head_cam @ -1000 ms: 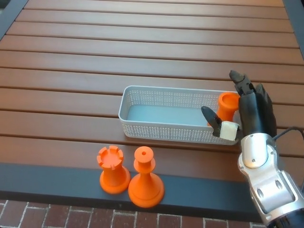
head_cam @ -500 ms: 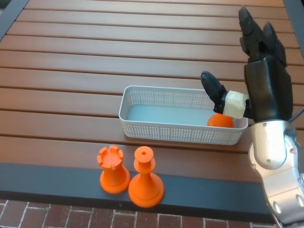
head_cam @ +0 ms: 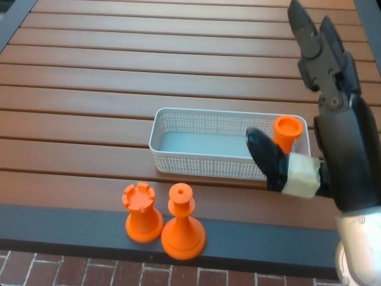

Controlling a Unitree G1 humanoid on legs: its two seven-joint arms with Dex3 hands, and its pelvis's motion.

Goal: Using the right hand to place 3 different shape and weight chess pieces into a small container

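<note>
Since the earlier frame, the right hand (head_cam: pixel 333 128) has risen toward the camera, and the orange piece (head_cam: pixel 286 132) now stands upright in the basket (head_cam: pixel 178 156). The hand is released, fingers spread, thumb just beside the piece. The rook (head_cam: pixel 141 213) and the taller piece (head_cam: pixel 182 231) stand well left of the hand.

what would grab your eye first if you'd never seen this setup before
The big black right robot hand fills the right side, its fingers spread and empty above the right end of the white mesh basket. One orange chess piece stands inside that end of the basket. Two more orange pieces, a rook and a taller piece, stand side by side near the front edge of the wooden slat table.
</note>
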